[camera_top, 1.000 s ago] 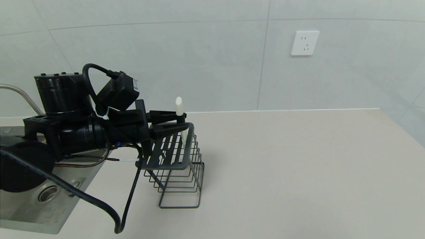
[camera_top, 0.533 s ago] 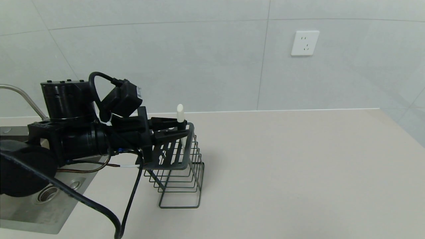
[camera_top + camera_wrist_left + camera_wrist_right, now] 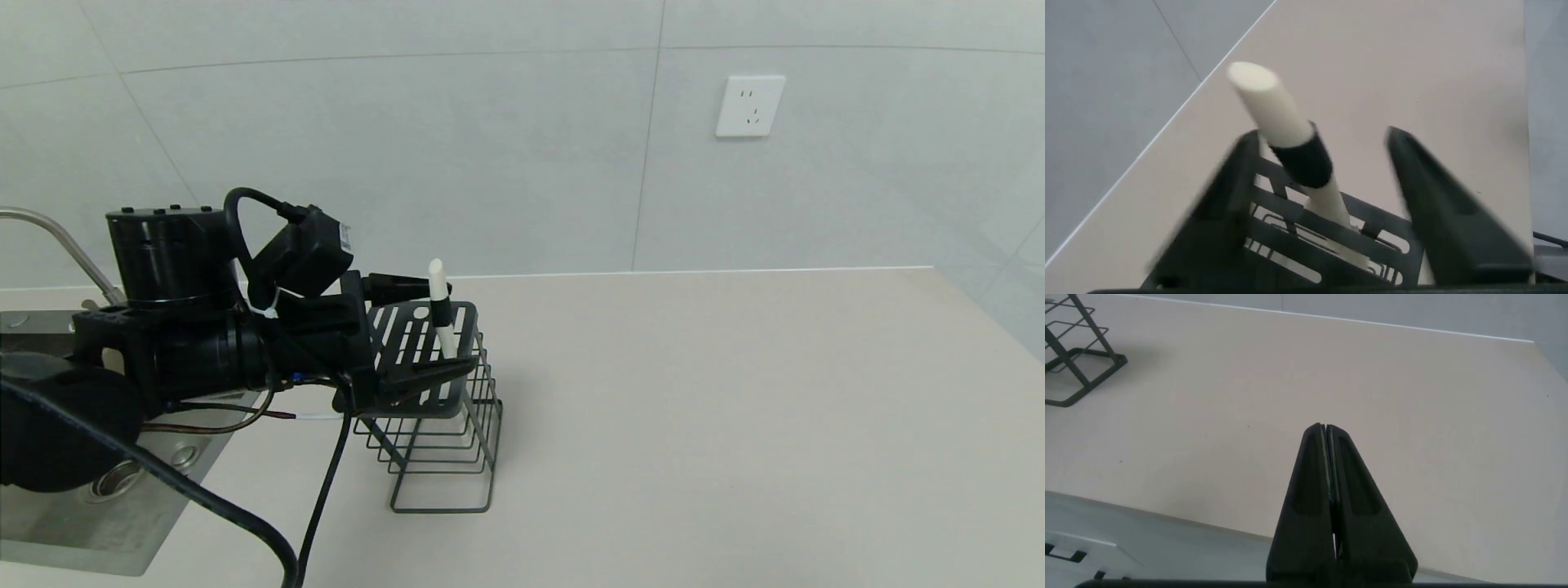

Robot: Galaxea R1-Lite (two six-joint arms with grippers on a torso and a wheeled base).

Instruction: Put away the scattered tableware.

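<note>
A white utensil handle with a black band [image 3: 438,290] stands tilted in the dark wire cutlery rack [image 3: 445,457] on the counter's left part. My left gripper [image 3: 445,325] is open over the rack's slotted top, one finger on each side of the handle and apart from it. The left wrist view shows the same handle [image 3: 1290,139] poking up out of the rack's top [image 3: 1290,245] between the spread fingers [image 3: 1445,212]. My right gripper [image 3: 1327,437] is shut on nothing, above bare counter, with the rack's foot [image 3: 1078,359] farther off.
A steel sink [image 3: 98,490] with a curved faucet [image 3: 49,229] lies left of the rack, under my left arm. The beige counter [image 3: 735,408] stretches bare to the right. A wall socket [image 3: 749,104] sits on the tiled wall behind.
My left gripper lowered the white utensil into the rack, then opened. The utensil now stands free in the rack, leaning slightly.
</note>
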